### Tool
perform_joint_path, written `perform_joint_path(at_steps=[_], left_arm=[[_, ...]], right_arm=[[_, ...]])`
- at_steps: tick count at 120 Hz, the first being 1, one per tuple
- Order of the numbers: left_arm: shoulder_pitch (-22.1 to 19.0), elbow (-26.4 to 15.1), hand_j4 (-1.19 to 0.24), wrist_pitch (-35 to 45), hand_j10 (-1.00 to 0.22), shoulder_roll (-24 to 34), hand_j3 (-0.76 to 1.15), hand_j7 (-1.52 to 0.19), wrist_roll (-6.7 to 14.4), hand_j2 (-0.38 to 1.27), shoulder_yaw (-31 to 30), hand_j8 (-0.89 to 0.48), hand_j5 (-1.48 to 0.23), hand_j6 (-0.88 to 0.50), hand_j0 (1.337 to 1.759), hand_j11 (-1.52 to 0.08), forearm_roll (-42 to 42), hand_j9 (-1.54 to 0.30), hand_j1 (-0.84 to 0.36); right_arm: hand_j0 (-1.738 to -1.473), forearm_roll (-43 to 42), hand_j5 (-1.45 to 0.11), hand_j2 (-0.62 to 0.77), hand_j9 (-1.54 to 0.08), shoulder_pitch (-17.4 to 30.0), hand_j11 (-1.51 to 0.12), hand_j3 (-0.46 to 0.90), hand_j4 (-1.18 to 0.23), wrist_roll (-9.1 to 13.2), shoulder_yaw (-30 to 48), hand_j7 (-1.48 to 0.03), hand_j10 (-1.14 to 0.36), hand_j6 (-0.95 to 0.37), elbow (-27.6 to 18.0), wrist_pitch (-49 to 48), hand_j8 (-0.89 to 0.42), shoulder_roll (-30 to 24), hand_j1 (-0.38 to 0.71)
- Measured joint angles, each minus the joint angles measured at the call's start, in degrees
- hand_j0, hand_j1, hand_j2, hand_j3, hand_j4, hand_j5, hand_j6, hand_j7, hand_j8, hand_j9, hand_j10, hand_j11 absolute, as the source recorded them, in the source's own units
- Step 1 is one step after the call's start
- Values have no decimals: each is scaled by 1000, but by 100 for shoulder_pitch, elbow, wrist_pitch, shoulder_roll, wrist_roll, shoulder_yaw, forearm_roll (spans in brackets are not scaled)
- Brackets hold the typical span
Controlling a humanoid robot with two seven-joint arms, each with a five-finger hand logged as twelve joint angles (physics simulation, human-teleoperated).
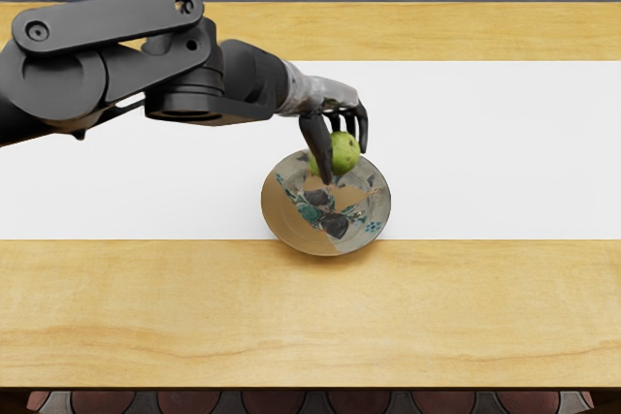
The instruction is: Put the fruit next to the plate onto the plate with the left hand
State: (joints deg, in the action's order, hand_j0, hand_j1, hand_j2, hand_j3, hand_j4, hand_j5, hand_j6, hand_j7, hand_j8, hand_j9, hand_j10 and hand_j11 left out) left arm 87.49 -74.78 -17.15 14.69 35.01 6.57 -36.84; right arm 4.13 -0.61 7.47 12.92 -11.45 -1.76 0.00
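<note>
Now the left hand (335, 138) grips the green fruit (344, 152), fingers curled round it, hanging over the far rim of the plate (291, 220). It looks best to carry it a touch nearer the plate's middle — then lower it before letting go, so it doesn't roll off onto the white cloth (505, 152).
</note>
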Motion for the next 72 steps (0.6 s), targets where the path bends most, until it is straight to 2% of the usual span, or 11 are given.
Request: perform_joint_path(at_steps=[35,41,56,72], left_arm=[[-92,198,-506,29,-579,-102,0,-1103,1,389,-29,-355,-1113,-324,1646,-1090,-1,-1086,-337],[-100,206,-502,193,-557,-107,0,-997,0,336,-27,-376,-1006,-346,1648,-987,-2,-982,-305],[-118,211,-377,524,-407,-107,0,-676,0,204,-18,-308,-681,-292,1653,-671,-12,-668,-131],[-127,211,-289,629,-305,-98,0,-473,-1,125,-11,-254,-475,-246,1655,-470,-4,-469,-12]], right_arm=[[-1658,0,-35,-5,-35,0,-35,0,-27,0,0,-35,-27,-27,-1,0,-27,0,-317],[-1658,0,-34,-5,-34,0,-34,0,-26,0,0,-34,-26,-26,-1,0,-26,0,-317],[-1658,0,-35,-5,-35,0,-35,0,-27,0,0,-35,-27,-27,-2,0,-27,0,-317],[-1658,0,-34,-5,-34,0,-34,0,-27,0,0,-34,-27,-26,-4,-1,-27,0,-317]])
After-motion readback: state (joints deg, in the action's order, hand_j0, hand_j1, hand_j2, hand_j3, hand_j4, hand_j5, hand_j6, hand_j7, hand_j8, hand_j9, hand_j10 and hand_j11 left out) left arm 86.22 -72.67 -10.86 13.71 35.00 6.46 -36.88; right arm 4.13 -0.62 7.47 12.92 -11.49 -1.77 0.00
